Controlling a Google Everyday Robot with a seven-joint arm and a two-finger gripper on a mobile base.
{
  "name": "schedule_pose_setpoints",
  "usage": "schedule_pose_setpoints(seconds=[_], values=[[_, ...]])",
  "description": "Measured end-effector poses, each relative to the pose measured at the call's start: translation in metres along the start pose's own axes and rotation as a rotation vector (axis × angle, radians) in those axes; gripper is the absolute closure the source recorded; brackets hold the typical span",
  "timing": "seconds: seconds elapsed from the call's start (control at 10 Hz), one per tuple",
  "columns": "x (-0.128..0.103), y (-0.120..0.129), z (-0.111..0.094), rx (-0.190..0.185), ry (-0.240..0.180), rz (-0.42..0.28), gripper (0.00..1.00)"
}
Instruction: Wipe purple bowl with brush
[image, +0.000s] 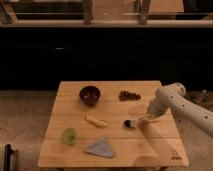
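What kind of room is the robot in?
Probably a robot practice room: a wooden table holds a purple bowl, a brush and a green cup, and the robot's hand is by the brush's handle.

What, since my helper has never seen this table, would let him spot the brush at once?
On the wooden table, look at the right half, where the gripper of the white arm hangs low. The brush lies just beside it: slim, black bristle head, pale handle, unlike the all-yellow piece further left.
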Motion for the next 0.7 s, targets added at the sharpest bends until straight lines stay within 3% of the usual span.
schedule_pose_setpoints(seconds=[0.3, 0.5, 0.7], values=[[0.001, 0.003, -0.025, 0.059, -0.020, 0.014, 1.00], [0.004, 0.009, -0.038, 0.110, -0.055, 0.018, 1.00], [0.009, 0.015, -0.046, 0.137, -0.080, 0.017, 1.00]])
